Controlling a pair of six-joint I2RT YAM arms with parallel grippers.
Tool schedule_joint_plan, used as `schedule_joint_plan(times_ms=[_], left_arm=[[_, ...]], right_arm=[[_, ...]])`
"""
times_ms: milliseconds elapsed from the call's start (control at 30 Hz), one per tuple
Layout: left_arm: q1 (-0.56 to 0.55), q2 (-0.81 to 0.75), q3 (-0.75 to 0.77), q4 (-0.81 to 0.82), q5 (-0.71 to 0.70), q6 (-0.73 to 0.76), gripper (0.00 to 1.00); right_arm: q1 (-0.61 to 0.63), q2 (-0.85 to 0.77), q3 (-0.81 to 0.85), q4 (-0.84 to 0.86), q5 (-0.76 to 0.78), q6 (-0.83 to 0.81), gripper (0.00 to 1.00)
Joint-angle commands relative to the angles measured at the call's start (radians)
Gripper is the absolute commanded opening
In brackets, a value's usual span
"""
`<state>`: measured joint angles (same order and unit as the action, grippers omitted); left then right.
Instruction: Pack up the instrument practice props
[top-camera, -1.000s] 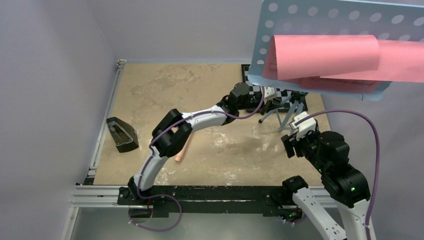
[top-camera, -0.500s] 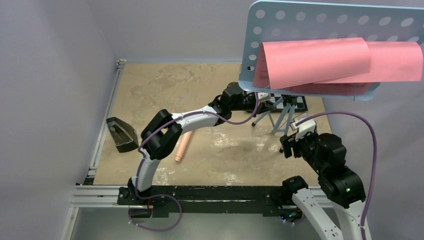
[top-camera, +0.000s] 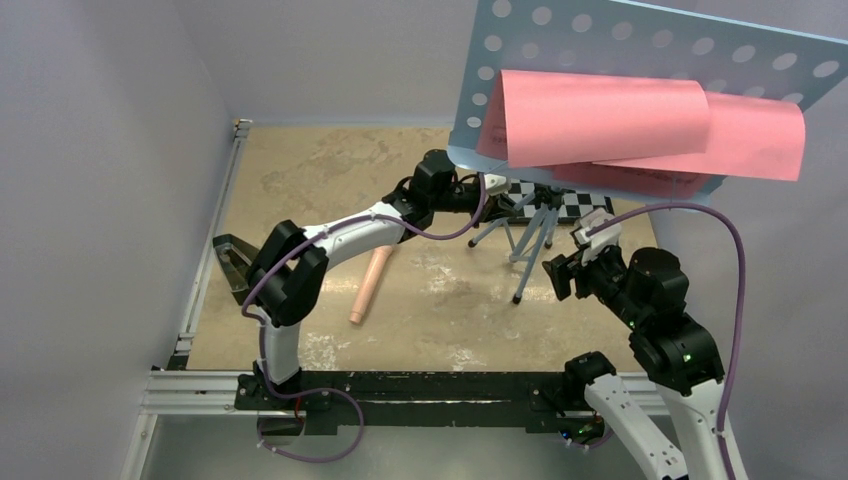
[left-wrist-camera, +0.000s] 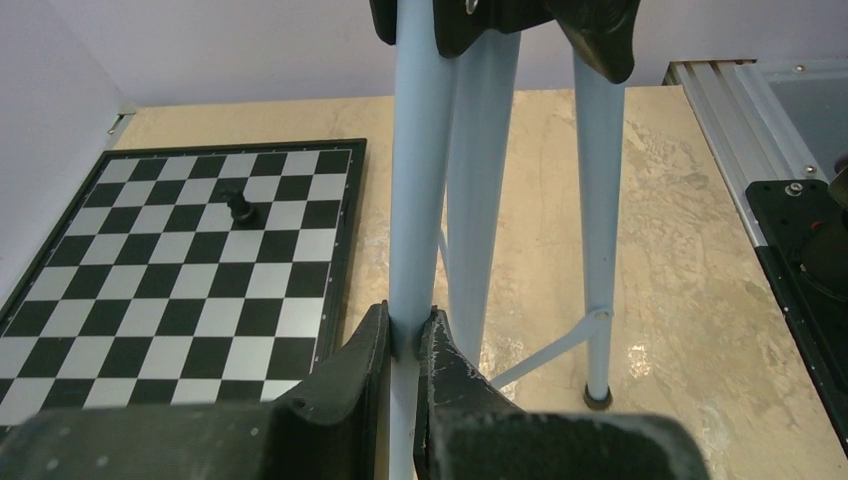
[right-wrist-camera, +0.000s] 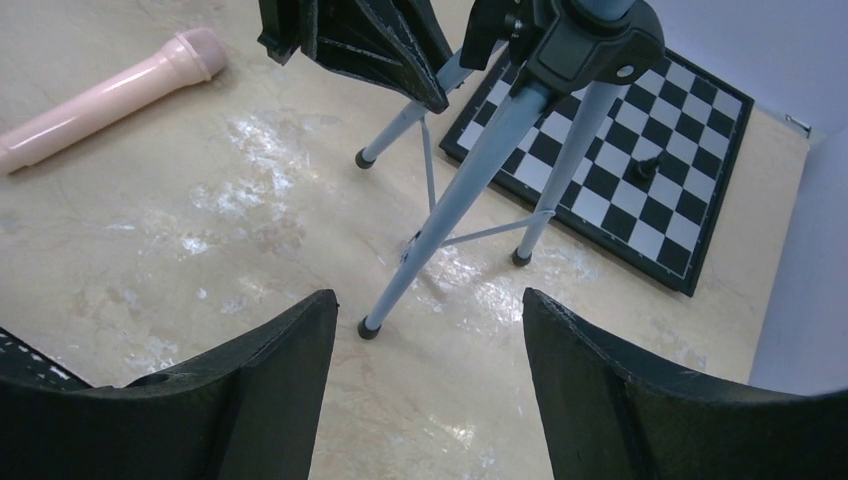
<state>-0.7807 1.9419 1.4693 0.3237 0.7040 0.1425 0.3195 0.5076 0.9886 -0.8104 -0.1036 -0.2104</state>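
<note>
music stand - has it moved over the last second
Yes. In the top view the music stand has slid left, measured against the chessboard, which now shows more squares. The left fingers clamp one leg.

The far left corner of the bench (top-camera: 320, 170) is bare, and an arm can pass there. In the middle, the music stand (top-camera: 650, 62) spreads three legs that bar the way. My left end effector (left-wrist-camera: 405, 345) is clamped on one leg. The stand's plate with the pink pages (top-camera: 600, 115) hangs over the far right and covers it from above. The chessboard (top-camera: 572, 203) lies flat behind the legs and carries one black piece (left-wrist-camera: 239, 205). My right end effector (right-wrist-camera: 430, 400) has its fingers wide apart, with bare bench between it and the nearest foot. The recorder (top-camera: 367, 286) lies beside the left arm. The metronome (top-camera: 228, 255) sits at the left edge, partly hidden.
</note>
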Motion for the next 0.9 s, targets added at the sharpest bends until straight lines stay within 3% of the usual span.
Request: schedule_joint_plan(times_ms=[0,300,867], left_arm=[[0.056,-0.123,-0.072,-0.020,0.042,-0.027,0.00],[0.137,-0.246,-0.222,-0.053,0.076,-0.014,0.00],[0.342,-0.363,-0.385,-0.232,0.144,0.199,0.00]], right_arm=[[-0.003,0.030,0.008,0.081,-0.091,-0.014,0.71],[-0.002,0.122,0.084,0.062,-0.255,-0.053,0.71],[0.007,0.219,0.112,0.088,-0.436,-0.181,0.70]])
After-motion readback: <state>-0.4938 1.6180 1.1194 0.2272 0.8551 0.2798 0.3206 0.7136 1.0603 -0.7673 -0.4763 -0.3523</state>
